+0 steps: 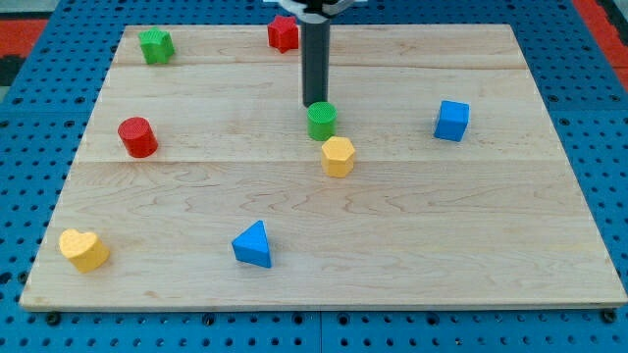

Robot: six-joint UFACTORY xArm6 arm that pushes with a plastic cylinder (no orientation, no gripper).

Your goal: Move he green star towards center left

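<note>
The green star (155,45) lies near the board's top left corner. My tip (315,103) is near the middle of the board, far to the right of the star. It stands just behind a green cylinder (322,120), touching or almost touching its far side. A yellow hexagon block (338,156) sits just below the green cylinder.
A red star-like block (284,33) lies at the top edge, left of the rod. A red cylinder (137,136) sits at centre left. A blue cube (451,121) is at the right. A yellow heart (83,249) and a blue triangle (253,245) lie near the bottom.
</note>
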